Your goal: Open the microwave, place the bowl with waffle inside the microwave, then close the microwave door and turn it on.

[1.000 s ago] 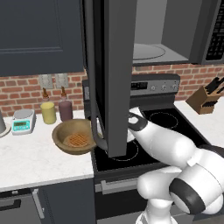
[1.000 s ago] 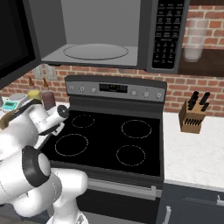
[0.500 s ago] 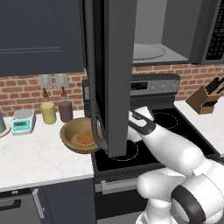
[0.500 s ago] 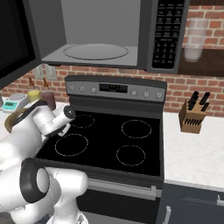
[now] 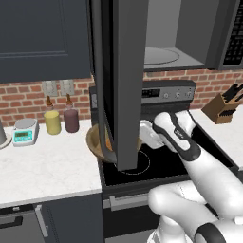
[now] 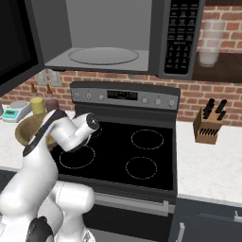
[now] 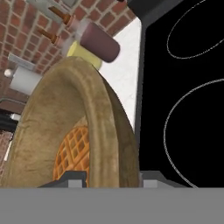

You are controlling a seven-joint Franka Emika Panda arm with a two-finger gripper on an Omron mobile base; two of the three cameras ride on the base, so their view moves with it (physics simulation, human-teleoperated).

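Bowl (image 7: 94, 127) rim sits pinched between the two finger tips of the gripper (image 7: 111, 177): in the hand view one tip shows inside the wall and one outside, closed on the near edge, with the waffle (image 7: 72, 151) lying on the bowl's floor just beyond. From the right base view the bowl (image 6: 29, 128) hangs at the counter's edge by the stove (image 6: 123, 156), apparently off the surface, though I can't be sure of that. The microwave door (image 5: 121, 80) stands swung wide open, its bar handle hanging down in front of the bowl (image 5: 97, 142) in the left base view, and the microwave (image 6: 118, 38) cavity waits above with its turntable (image 6: 104, 55). I'd say the carry needs a level bowl, since a rim grip lets it tip, and a path around that door edge. The bowl looks like smooth turned wood, thick-walled and shallow; the waffle is a small gridded disc, free to slide; the turntable is flat glass, the cavity pale and plain.
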